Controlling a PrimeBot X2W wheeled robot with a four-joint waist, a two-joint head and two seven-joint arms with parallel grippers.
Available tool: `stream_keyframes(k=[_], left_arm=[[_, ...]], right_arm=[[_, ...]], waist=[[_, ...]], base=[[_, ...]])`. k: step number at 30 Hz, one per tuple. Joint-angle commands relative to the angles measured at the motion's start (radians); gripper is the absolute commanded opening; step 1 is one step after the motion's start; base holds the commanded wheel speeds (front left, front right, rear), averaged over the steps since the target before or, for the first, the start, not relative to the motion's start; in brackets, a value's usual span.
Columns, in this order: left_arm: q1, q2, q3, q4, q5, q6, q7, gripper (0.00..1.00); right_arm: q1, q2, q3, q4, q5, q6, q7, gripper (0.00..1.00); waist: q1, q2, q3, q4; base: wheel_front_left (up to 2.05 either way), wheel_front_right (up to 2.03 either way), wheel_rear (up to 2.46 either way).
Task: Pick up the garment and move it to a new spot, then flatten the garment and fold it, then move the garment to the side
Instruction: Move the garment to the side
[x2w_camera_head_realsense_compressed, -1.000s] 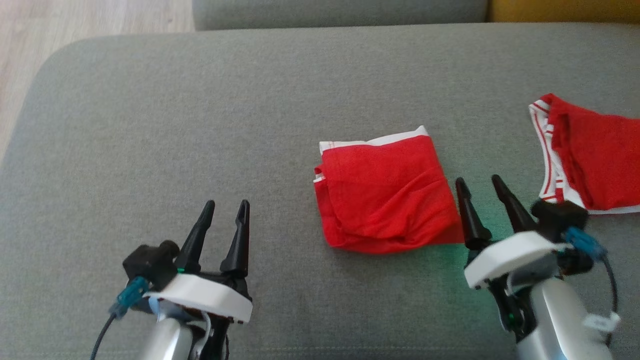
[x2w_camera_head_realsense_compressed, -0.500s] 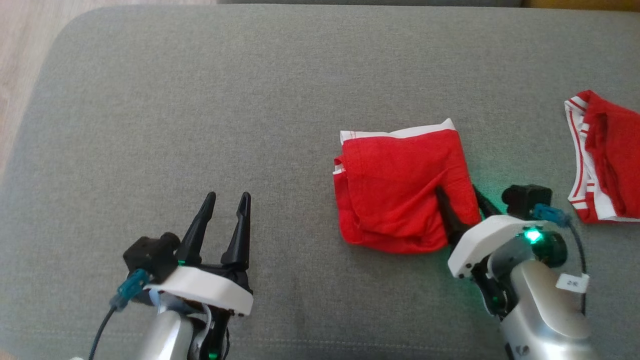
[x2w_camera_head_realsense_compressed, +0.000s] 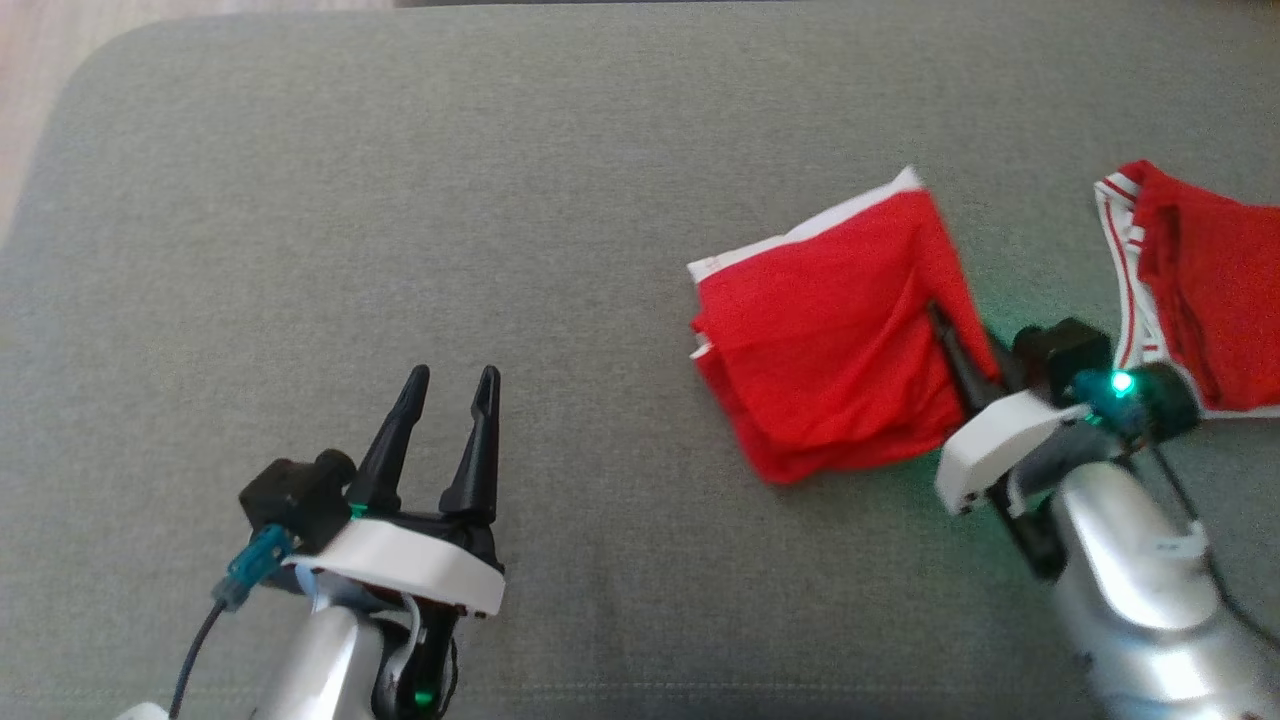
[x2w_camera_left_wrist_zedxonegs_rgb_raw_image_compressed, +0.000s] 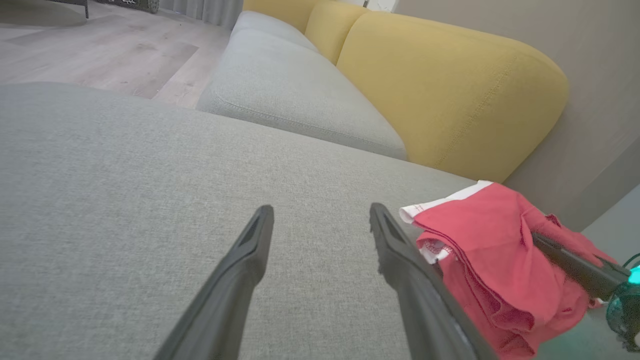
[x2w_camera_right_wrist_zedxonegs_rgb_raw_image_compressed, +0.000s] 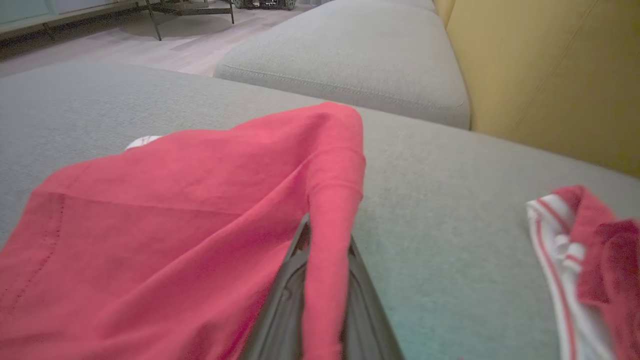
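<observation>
Garment (x2w_camera_head_realsense_compressed: 840, 340): red cloth, soft, matt, creased. Cushion (x2w_camera_head_realsense_compressed: 400, 200): grey woven fabric, coarse-textured, matt. Left gripper (x2w_camera_head_realsense_compressed: 453, 376) fingers: black, plastic-looking, smooth, matt.

I can read no text, number or brand anywhere; the white tag (x2w_camera_head_realsense_compressed: 1180, 545) on my right forearm (x2w_camera_head_realsense_compressed: 1130, 610) is too blurred.

Soft, even daylight lies over the grey cushion (x2w_camera_head_realsense_compressed: 400, 200), shadows faint, and a green light (x2w_camera_head_realsense_compressed: 1122, 381) at the right of the head view throws a green glow on the fabric around it. The head view is grainy and slightly soft; both wrist views bow at their edges, and the red garment (x2w_camera_right_wrist_zedxonegs_rgb_raw_image_compressed: 175, 210) blurs toward the bottom of the right wrist view.
</observation>
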Motion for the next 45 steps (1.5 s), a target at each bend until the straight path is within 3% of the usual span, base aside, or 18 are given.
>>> stream_keyframes(k=[1, 8, 9, 10, 14, 21, 33, 44, 45], left_arm=[[-0.044, 0.002, 0.034, -0.035, 0.0, 0.003, -0.012, 1.0], [-0.059, 0.002, 0.043, -0.043, 0.008, -0.004, -0.012, 1.0], [-0.059, 0.002, 0.043, -0.043, 0.008, -0.004, -0.012, 1.0], [-0.068, 0.002, 0.044, -0.045, 0.012, -0.008, -0.012, 1.0], [-0.089, 0.002, 0.048, -0.046, 0.022, -0.015, -0.012, 1.0], [-0.128, 0.002, 0.057, -0.046, 0.038, -0.03, -0.012, 1.0], [-0.155, 0.002, 0.065, -0.038, 0.052, -0.044, -0.012, 1.0], [-0.162, 0.002, 0.069, -0.03, 0.054, -0.049, -0.012, 1.0], [-0.162, 0.002, 0.069, -0.029, 0.053, -0.049, -0.012, 1.0]], right_arm=[[-0.044, -0.039, 0.029, -0.062, -0.026, 0.002, -0.019, 0.0], [-0.081, -0.215, 0.055, -0.18, -0.01, 0.002, 0.044, 0.0], [-0.081, -0.215, 0.055, -0.18, -0.01, 0.002, 0.044, 0.0], [-0.092, -0.276, 0.053, -0.206, 0.012, 0.002, 0.072, 0.0], [-0.112, -0.378, 0.037, -0.235, 0.058, 0.002, 0.127, 0.0], [-0.138, -0.491, -0.013, -0.222, 0.054, 0.002, 0.202, 0.0], [-0.129, -0.399, -0.26, -0.19, -0.122, 0.002, 0.337, 0.0], [-0.109, -0.342, -0.331, -0.218, -0.171, 0.002, 0.358, 0.0], [-0.106, -0.335, -0.333, -0.22, -0.167, 0.002, 0.359, 0.31]], waist=[[0.0, 0.0, 0.007, -0.017], [0.0, 0.0, 0.047, -0.071], [0.0, 0.0, 0.047, -0.071], [0.0, 0.0, 0.063, -0.085], [0.0, 0.0, 0.1, -0.109], [0.0, 0.0, 0.164, -0.13], [0.0, 0.0, 0.206, -0.148], [0.0, 0.0, 0.205, -0.155], [0.0, 0.0, 0.203, -0.155]], base=[[0.0, 0.0, 0.0], [0.0, 0.0, 0.0], [0.0, 0.0, 0.0], [0.0, 0.0, 0.0], [0.0, 0.0, 0.0], [0.0, 0.0, 0.0], [0.0, 0.0, 0.0], [0.0, 0.0, 0.0], [0.0, 0.0, 0.0]])
